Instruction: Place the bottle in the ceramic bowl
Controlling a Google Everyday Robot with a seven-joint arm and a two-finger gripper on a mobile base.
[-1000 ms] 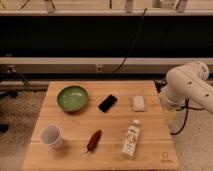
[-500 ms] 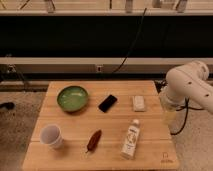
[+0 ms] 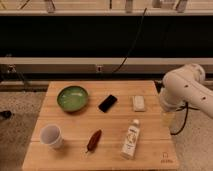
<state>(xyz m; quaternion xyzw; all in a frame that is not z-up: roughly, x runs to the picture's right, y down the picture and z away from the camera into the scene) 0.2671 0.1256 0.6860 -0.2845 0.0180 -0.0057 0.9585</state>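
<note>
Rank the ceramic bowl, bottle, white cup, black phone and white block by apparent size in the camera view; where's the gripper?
1. ceramic bowl
2. bottle and white cup: alike, both nearer the camera
3. black phone
4. white block, only slightly smaller
The gripper hangs empty beside the right edge of the table.

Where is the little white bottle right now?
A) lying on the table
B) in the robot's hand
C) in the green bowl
A: the bottle lies on the table near its front edge, apart from the green bowl; the hand hangs beside the table's right edge.
</note>
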